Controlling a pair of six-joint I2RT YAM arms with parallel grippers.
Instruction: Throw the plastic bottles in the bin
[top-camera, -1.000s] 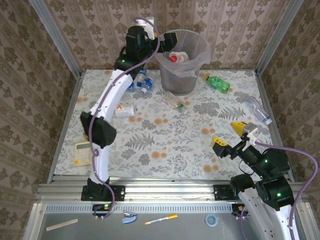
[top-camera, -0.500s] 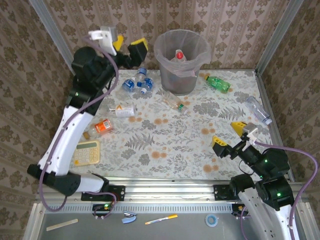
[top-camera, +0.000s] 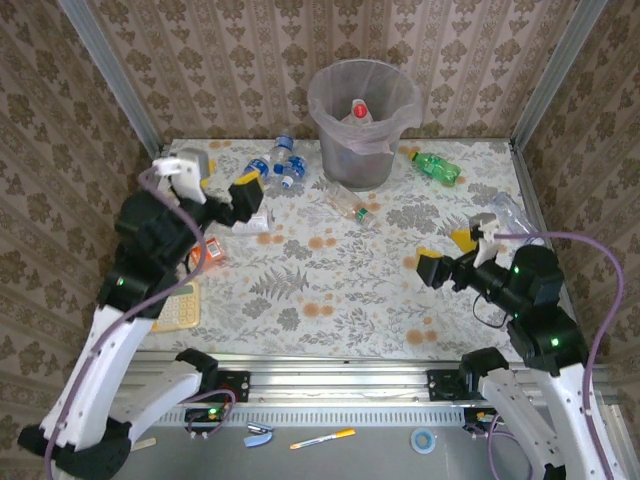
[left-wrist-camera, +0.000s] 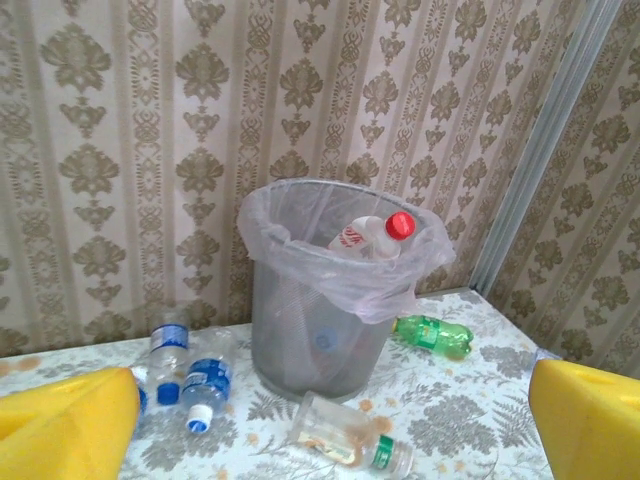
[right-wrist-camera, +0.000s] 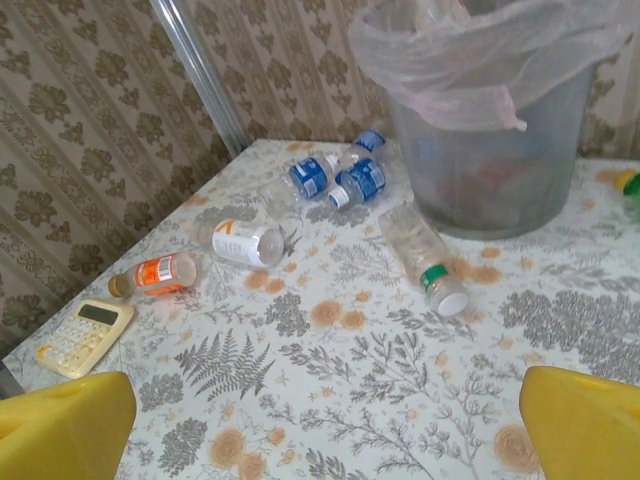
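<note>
**Left end effector** (top-camera: 225, 185): jaws wide apart, nothing between them. It hangs above the tabletop (top-camera: 330, 290) at the left of the top view and faces the bin. Its yellow fingers (left-wrist-camera: 65, 435) occupy the lower corners of the left wrist view.

**Right end effector** (top-camera: 447, 252): jaws wide apart and empty. It hangs above the tabletop, right of centre in the top view. In the right wrist view its yellow fingers (right-wrist-camera: 590, 425) sit in the lower corners.

**Bin** (top-camera: 370, 160): upright at the top centre of the top view, by the back wall, lined with a clear bag. A red-capped bottle (top-camera: 357, 110) lies inside it, cap near the rim.

**Bottles on the tabletop:**
- The blue-label bottles (top-camera: 280, 165) lie in a group just left of the bin.
- The green-capped bottle (top-camera: 347, 204) is clear and lies on its side just below the bin in the frame.
- The green bottle (top-camera: 438, 166) lies to the right of the bin.
- The white-label bottle (top-camera: 250, 222) lies just below the left end effector in the frame.
- The orange-label bottle (top-camera: 207, 250) lies at the left, beside the left arm.
- The clear bottle (top-camera: 510, 212) lies at the right edge, near the right arm.

**Calculator** (top-camera: 178, 305): lower left of the tabletop, partly covered by the left arm.
</note>
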